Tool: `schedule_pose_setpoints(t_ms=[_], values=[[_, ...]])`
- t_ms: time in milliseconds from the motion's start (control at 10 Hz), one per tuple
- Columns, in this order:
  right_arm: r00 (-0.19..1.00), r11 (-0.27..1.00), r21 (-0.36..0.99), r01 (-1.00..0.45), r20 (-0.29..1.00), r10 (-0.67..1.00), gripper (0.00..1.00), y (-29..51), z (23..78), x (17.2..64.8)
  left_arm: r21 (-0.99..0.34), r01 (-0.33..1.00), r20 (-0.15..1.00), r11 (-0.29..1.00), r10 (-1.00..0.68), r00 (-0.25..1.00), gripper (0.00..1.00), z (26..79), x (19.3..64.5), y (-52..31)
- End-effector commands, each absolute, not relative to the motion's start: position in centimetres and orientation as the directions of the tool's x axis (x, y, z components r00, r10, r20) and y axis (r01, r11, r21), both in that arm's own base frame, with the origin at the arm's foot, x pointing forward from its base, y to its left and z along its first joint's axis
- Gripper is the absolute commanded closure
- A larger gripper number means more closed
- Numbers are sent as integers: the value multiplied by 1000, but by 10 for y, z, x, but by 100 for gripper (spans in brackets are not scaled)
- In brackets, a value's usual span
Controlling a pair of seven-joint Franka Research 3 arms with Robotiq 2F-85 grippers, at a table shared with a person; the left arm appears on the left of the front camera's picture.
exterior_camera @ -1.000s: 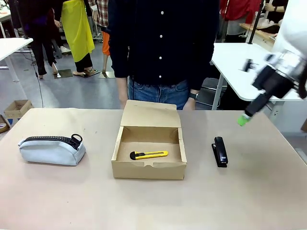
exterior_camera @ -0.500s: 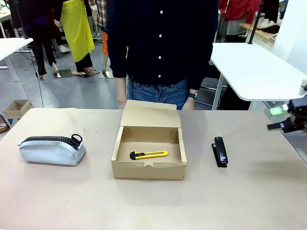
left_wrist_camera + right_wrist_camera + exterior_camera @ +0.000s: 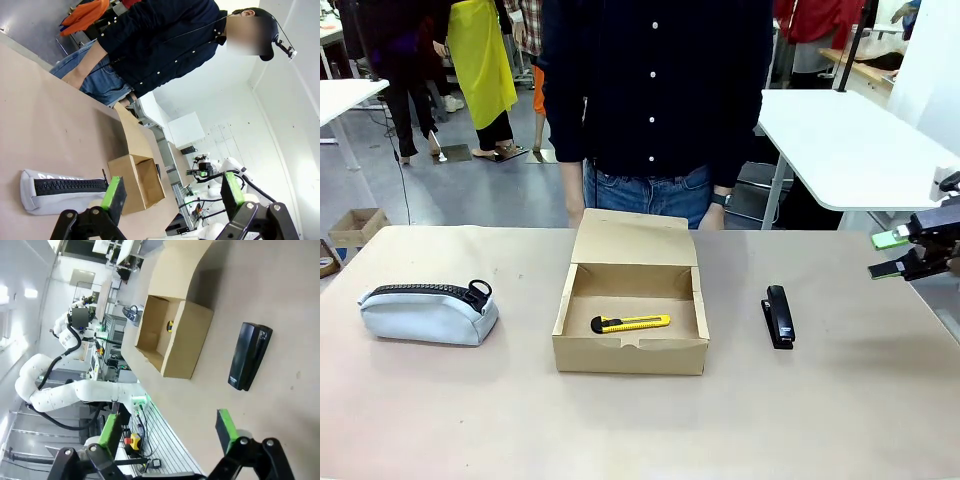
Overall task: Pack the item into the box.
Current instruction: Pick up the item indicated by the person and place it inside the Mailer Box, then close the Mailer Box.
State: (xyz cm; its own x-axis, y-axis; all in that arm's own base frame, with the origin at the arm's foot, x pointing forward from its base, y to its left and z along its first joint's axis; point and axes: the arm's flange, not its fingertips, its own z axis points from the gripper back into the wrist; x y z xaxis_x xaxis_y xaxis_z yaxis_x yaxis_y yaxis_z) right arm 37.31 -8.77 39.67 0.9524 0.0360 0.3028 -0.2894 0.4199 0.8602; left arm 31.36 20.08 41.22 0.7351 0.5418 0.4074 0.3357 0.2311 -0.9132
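The yellow utility knife [image 3: 631, 323] lies flat on the floor of the brown cardboard box [image 3: 631, 349], black end to the left; a sliver of the knife [image 3: 170, 326] peeks over the box [image 3: 172, 338] wall in the right wrist view. The lid stands open at the far side. My right gripper [image 3: 890, 254] hovers open at the table's right edge, well apart from the box. In its own view the right gripper [image 3: 170, 429] holds nothing. My left gripper [image 3: 172, 194] is open and empty, with the box [image 3: 136, 182] farther off.
A black stapler [image 3: 779, 316] lies right of the box. A grey zippered pouch [image 3: 428, 311] rests at the left. A person in a dark shirt [image 3: 655, 100] stands at the far side behind the box. The beige table [image 3: 640, 420] is bare in front.
My right arm has swung away from above the stapler area to the right edge, fingers now pointing left. Box, knife, stapler and pouch have not moved.
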Motion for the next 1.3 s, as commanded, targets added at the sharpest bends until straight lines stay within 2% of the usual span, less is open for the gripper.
schedule_pose_setpoints(t_ms=[0,1200], values=[[946,423,852,-309,322,43,0,-96,400,371,-905,360,425,228,542,725,0,412,313,200],[946,423,852,-309,322,43,0,-96,400,371,-905,360,425,228,542,725,0,412,313,200]])
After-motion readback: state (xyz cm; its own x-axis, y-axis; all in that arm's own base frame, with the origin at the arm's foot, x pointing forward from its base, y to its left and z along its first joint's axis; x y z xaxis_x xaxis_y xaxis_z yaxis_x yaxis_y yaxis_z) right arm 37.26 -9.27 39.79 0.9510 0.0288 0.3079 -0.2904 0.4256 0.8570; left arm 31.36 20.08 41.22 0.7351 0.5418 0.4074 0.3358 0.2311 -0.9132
